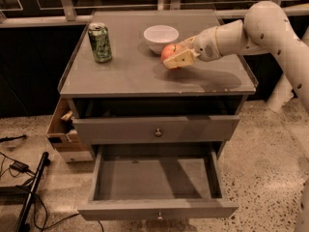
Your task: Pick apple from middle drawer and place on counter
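The gripper [176, 57] pinches the apple [169, 51] w/ its 2 tan fingers, low over the counter [128, 79] and just beside the white bowl [161, 36]. If the apple touches the top or not, I cannot tell. The middle drawer [154, 179] stands pulled out, its flat grey floor bare. Risk, I think: the apple is round and smooth, the counter hard and flat, so a release from above may let it roll, e.g. against the bowl or toward the front edge. The green can [100, 42] is well apart.

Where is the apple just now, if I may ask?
Camera view: the apple is held in the gripper over the counter, right of centre, in front of the white bowl.
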Controlling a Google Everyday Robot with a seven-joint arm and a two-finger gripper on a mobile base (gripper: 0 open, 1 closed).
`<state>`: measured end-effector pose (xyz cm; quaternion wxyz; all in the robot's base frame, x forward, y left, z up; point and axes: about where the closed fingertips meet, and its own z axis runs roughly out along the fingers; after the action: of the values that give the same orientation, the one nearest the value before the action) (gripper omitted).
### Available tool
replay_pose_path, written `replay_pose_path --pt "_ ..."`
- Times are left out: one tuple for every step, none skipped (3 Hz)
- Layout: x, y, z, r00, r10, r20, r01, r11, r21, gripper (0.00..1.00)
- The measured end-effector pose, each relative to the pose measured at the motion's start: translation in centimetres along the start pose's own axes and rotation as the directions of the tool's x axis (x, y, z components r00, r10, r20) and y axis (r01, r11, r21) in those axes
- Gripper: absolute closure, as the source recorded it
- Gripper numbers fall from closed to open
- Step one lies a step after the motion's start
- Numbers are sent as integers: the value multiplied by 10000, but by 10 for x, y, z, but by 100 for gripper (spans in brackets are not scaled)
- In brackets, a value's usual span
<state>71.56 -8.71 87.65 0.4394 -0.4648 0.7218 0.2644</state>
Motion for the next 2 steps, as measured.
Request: replay_pose_path --pt "11 -3 3 9982 593 -28 -593 9981 -153 100" --pt "19 -5 6 9947 1023 -67 -1025 9943 -288 100"
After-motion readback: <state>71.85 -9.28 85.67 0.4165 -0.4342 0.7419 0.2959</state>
